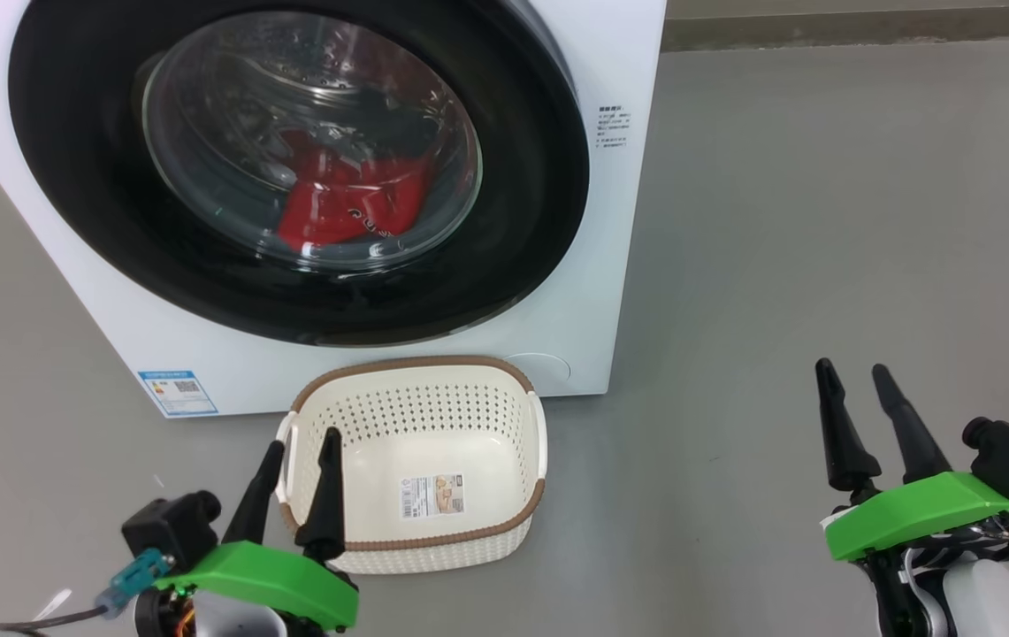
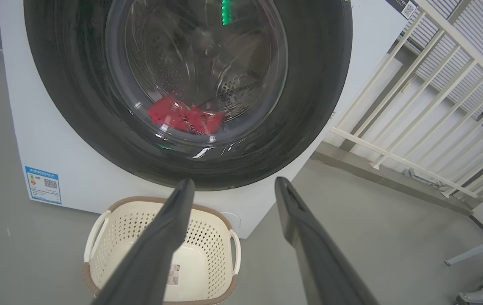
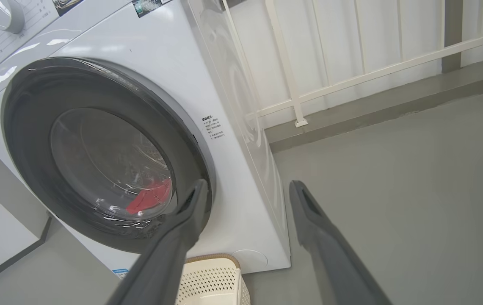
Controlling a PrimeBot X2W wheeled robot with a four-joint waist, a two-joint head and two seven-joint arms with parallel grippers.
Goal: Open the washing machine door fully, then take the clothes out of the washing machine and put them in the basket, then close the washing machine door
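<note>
Head view: I see the washing machine door (image 1: 80, 177) shut, with the red clothes (image 1: 345, 199) behind its glass. The basket (image 1: 416, 367) sits just in front of the washing machine (image 1: 619, 221). My left gripper (image 1: 303, 437) hangs by the basket's near-left rim and my right gripper (image 1: 851, 366) is far right. Both are spread wide, holding nothing.

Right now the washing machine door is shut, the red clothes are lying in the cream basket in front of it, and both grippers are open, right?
No: the red clothes lie inside the drum, behind the shut washing machine door, as the head view shows. The rest stands.
</note>
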